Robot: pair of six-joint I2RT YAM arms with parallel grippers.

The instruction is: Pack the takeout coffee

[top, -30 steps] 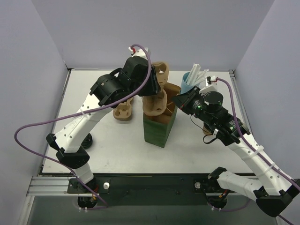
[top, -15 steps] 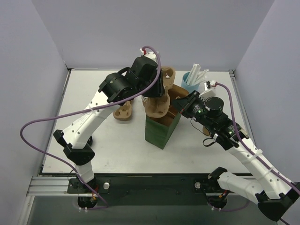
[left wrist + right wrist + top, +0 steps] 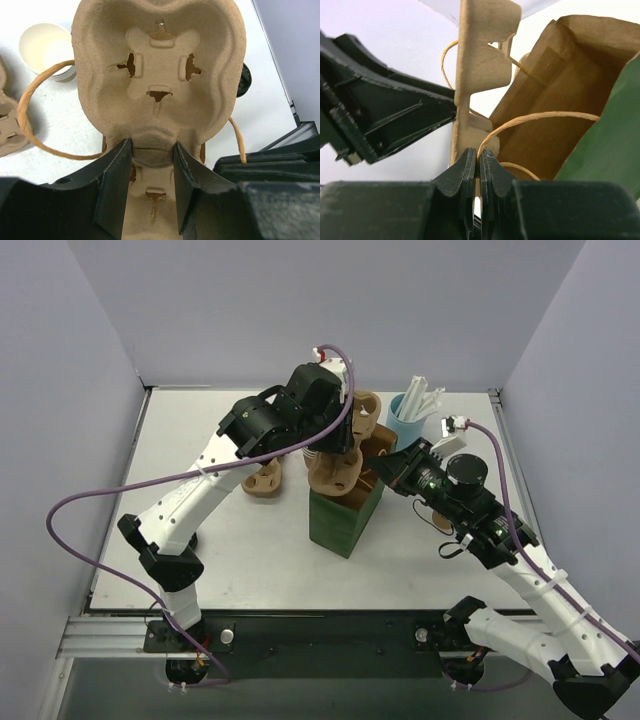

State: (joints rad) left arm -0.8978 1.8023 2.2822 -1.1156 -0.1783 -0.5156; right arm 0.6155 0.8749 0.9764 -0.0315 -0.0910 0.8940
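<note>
- Lavender walls boxed in a white table (image 3: 250,550), and the green bag (image 3: 338,522) stood near its middle with the mouth open.
- You were, by my reading, loading the pulp carrier (image 3: 159,75). Your left gripper (image 3: 151,150) clamped its narrow waist and held it on edge, lower end at the bag's mouth.
- Your right gripper (image 3: 479,162) had its fingers pressed together on the bag's twine handle (image 3: 540,117), apparently holding that side open.
- The takeout coffee (image 3: 243,82) sat unpacked on the table; only a black lid edge showed past the carrier.
- The next move called for a straight descent clear of the twine.
- Your left arm arched high across with its wrist bent down, and your right reached in low.
</note>
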